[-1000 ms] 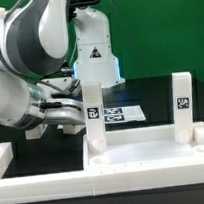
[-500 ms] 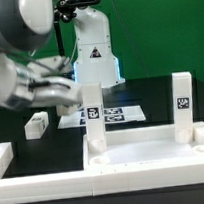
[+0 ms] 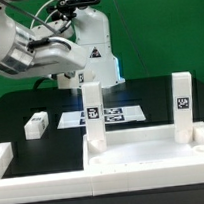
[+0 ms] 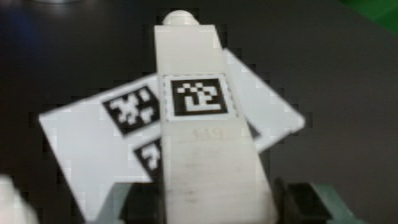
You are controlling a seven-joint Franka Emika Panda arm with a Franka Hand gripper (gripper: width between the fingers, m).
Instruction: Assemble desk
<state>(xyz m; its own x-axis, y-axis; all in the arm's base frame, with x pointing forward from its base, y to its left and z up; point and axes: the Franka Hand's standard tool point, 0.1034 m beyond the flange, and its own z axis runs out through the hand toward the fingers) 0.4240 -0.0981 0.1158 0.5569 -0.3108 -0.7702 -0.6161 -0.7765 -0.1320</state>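
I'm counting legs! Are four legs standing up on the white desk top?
No, just one leg and a second leg stand on the desk top; a third leg lies on the table.

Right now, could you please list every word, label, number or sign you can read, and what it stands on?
No words, brands or numbers can be read in either view.
On the held leg: a square black-and-white tag, pattern only.
On the left upright leg and right upright leg (exterior view's sides): similar tags, no letters.
On the marker board: tag patterns only.
On the robot base: a dark mark, too blurred to read.
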